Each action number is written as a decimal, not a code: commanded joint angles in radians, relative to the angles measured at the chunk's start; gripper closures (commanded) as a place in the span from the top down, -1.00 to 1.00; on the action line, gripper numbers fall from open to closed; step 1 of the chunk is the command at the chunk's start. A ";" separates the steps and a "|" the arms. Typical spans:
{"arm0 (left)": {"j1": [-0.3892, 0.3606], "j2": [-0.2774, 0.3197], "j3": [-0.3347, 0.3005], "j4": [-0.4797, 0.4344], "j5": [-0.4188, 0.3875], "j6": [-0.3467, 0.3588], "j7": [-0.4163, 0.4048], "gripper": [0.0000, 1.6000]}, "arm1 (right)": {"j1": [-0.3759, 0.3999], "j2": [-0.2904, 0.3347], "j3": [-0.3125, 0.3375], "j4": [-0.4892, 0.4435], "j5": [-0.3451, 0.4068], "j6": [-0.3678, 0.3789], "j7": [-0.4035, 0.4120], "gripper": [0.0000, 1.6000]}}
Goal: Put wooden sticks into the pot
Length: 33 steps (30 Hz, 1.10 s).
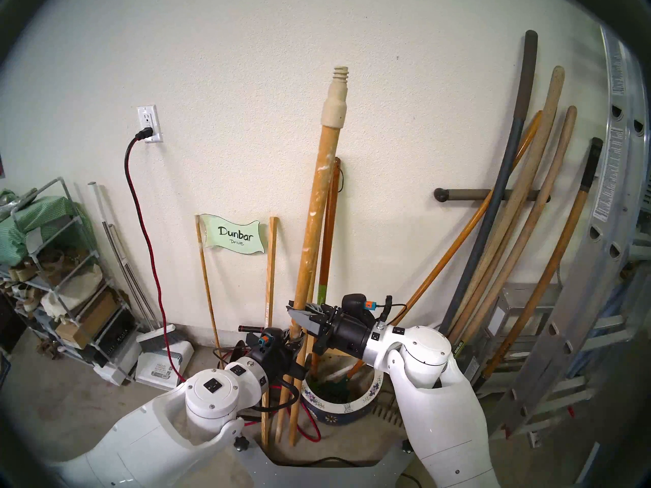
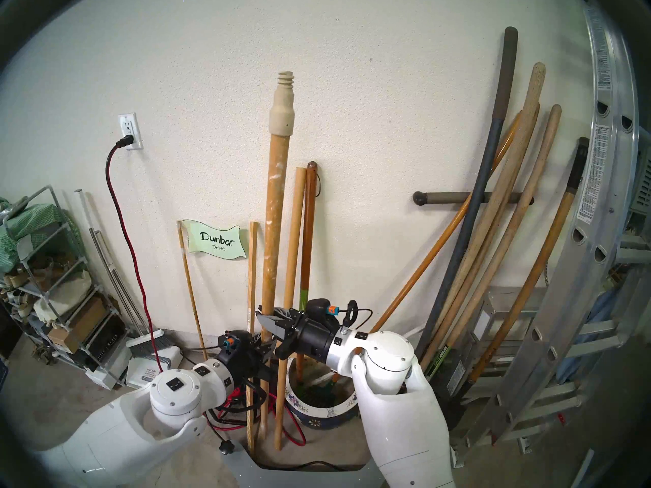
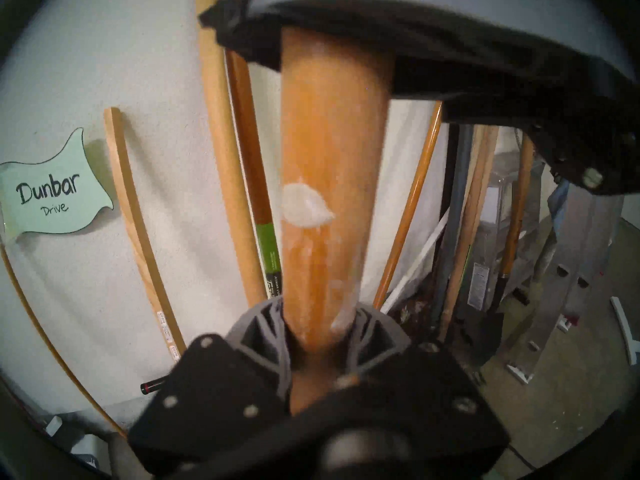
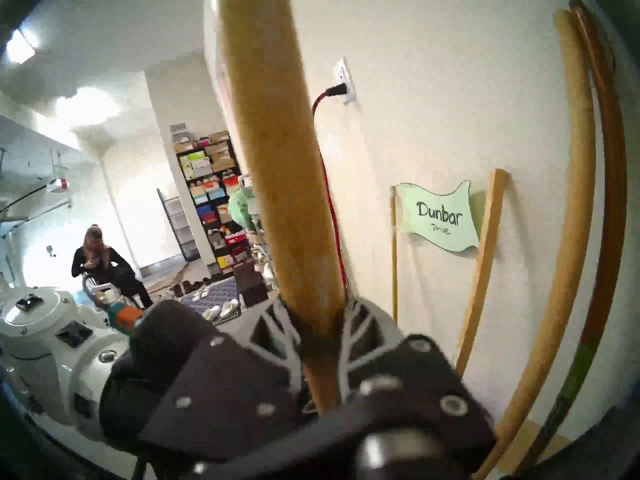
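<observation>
While both tools are clamping the same pole, the right tool point(image 1: 305, 313) is gripping the paint-flecked pole point(image 1: 322, 195) a little above the left tool point(image 1: 293, 339), each with its fingers pressed against the round wood. The pole is standing nearly upright, its cream threaded tip high above the tools and its foot seemingly resting on the floor just to the left of the pot point(image 1: 366, 397), not yet inside. Just behind it, the plain pole point(image 2: 294, 237) is leaning on the wall, its foot likewise outside the pot.

Judging by its length and thickness, the held pole is stiff, fairly light yet top-heavy in the swing; the smooth wood may be slipping under the fingers, so two spaced grips low on the shaft seem sensible.

Behind the tools, a dark brown handle with a green label point(image 2: 307, 237) is already standing in the pot, crowding its mouth. To the left a thin square stick point(image 1: 270, 272) and a flag sign point(image 1: 234, 238) are leaning near, and a red cable point(image 1: 144, 230) is trailing across the floor below. Well to the right, a bundle of garden tool handles point(image 1: 521, 230) and a ladder point(image 1: 599, 300) are leaning on the wall.
</observation>
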 commanded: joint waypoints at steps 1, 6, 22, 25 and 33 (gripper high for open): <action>-0.109 -0.109 -0.043 0.104 0.027 0.009 -0.054 -1.00 | 0.006 -0.005 -0.007 -0.028 0.007 -0.034 -0.009 -1.00; -0.191 -0.152 -0.037 0.140 0.048 0.042 -0.099 -1.00 | -0.008 -0.004 -0.003 -0.045 0.009 -0.036 -0.024 -1.00; -0.250 -0.190 -0.048 0.184 0.081 0.100 -0.124 -0.58 | 0.007 -0.005 0.021 -0.053 0.049 0.045 -0.035 -1.00; -0.258 -0.196 -0.052 0.193 0.084 0.108 -0.119 0.64 | 0.010 -0.006 0.021 -0.053 0.049 0.053 -0.034 -1.00; -0.269 -0.204 -0.064 0.184 0.089 0.149 -0.103 1.00 | 0.022 -0.001 0.023 -0.053 0.059 0.084 -0.017 -1.00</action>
